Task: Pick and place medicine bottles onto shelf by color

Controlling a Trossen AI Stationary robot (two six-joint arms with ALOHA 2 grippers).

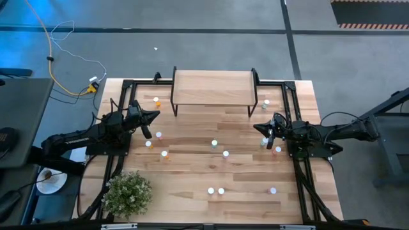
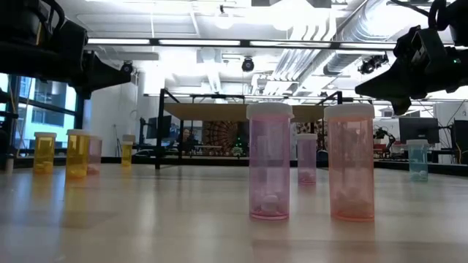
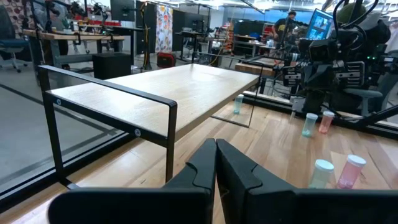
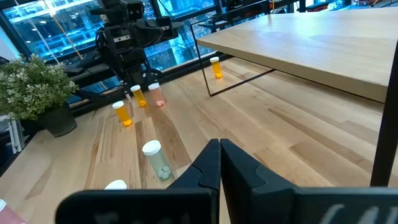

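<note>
The shelf (image 1: 213, 89), light wood on black legs, stands at the table's far middle with its top bare. Small white-capped medicine bottles stand upright on the tabletop: orange ones (image 4: 123, 113) at the left, a pink one (image 2: 269, 162) and a reddish one (image 2: 352, 162) near the front, and pale green ones (image 3: 309, 124) at the right. My left gripper (image 1: 156, 115) hovers shut at the left, pointing toward the shelf (image 3: 161, 87). My right gripper (image 1: 257, 127) hovers shut at the right, above a pale green bottle (image 4: 154, 158). Neither holds anything.
A potted plant (image 1: 128, 193) stands at the near left corner. Black frame rails (image 1: 118, 160) run along the table's left and right sides. Bare wood lies between the bottles in the middle and in front of the shelf.
</note>
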